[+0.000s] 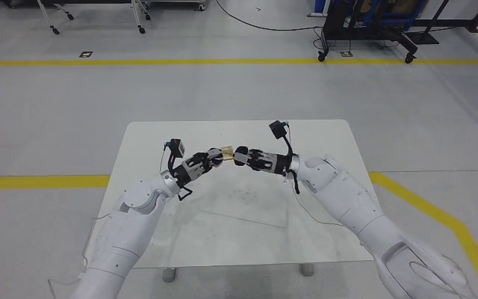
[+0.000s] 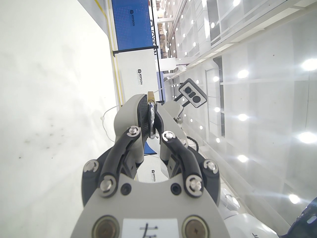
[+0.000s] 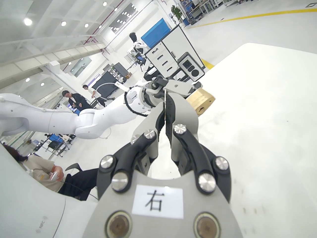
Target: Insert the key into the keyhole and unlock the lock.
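Brass shows only in part on the lock (image 3: 201, 101): its body juts out just past the tips of the right gripper (image 3: 165, 104), and its near end is covered by that gripper's fingers. The keyhole is therefore hidden, and I cannot tell whether the key (image 3: 164, 100) has entered it. The key shows as a thin metal edge pinched flat between the right gripper's closed pads, its tip out of sight. In the left wrist view the lock's silver shackle (image 2: 151, 123) is clamped edge-on between the pads of the left gripper (image 2: 150, 111). A sliver of the brass body peeks beyond those fingertips, and the fingers block the rest. From above, the two grippers meet tip to tip over the white table (image 1: 314, 224). The lock sits ahead of the left gripper's fingertips with the right gripper just beside it, and the gap between them is too small to judge
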Controlling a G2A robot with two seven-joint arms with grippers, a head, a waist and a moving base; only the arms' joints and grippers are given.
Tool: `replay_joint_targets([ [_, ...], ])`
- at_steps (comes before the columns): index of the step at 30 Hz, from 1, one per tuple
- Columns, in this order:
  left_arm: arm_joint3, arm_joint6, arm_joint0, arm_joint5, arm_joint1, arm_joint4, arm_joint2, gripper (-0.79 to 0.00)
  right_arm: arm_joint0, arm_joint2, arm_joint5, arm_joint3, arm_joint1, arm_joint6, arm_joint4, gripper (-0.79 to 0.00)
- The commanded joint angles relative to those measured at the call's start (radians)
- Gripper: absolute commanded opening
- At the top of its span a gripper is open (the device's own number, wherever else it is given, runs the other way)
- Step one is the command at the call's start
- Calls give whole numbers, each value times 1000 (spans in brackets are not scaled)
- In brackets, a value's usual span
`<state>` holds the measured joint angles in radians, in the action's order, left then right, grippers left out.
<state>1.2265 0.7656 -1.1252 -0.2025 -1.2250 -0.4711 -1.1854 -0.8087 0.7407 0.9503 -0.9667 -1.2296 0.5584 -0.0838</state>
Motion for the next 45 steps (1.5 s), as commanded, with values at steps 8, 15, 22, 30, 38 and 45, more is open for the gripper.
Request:
replay_joint_targets([
  [8, 11, 36, 3, 27, -5, -52, 11, -785, 2, 0, -76, 8, -18, -82, 87, -785],
  [15, 13, 73, 2, 33, -4, -69, 6, -785, 4, 11, -57, 35, -36, -166, 88, -785],
  [22, 17, 31, -1, -7, 1, 4, -5, -785, 3, 27, 2, 60, -47, -188, 47, -785],
  [30, 98, 11, -52, -300, 10, 206, -3, -785, -7, 62, -83, 94, -54, -194, -47, -785],
  [38, 129, -20, -85, -462, 17, 334, -10, -785, -14, 67, -77, 76, -64, -109, -140, -785],
  [45, 142, -116, -87, -446, 16, 465, 0, -785, 3, 47, -32, 97, -82, 45, -283, -785],
])
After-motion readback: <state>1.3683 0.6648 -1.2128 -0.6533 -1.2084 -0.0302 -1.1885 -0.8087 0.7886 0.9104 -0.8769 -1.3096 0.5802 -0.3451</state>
